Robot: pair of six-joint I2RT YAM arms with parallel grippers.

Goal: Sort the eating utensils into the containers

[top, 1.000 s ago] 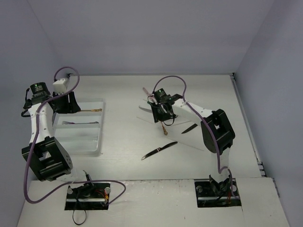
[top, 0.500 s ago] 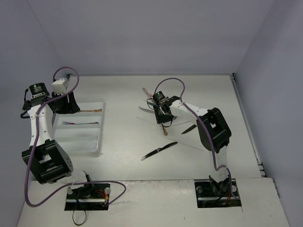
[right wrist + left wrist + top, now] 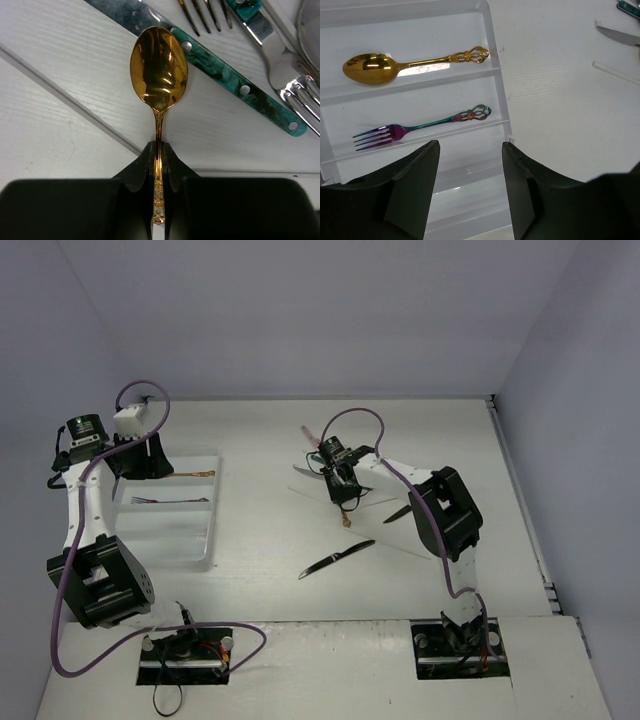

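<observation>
We're clamping right gripper (image 3: 158,150) on spoon (image 3: 158,67) handle, bowl lying just ahead of jaws, across green knife (image 3: 235,87). We're hovering left gripper (image 3: 469,147), jaws apart, above tray (image 3: 496,75); fork (image 3: 420,126) lying just ahead.

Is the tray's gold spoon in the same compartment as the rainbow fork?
No, a divider separates the gold spoon from the rainbow fork.

Readable text: none in any view.
Gold spoon (image 3: 159,67): scrollwork on the handle, no lettering legible.
Tray (image 3: 498,85): plain white walls, no label legible.
Green-handled knife (image 3: 235,82): rivets only, no maker's mark legible.
</observation>
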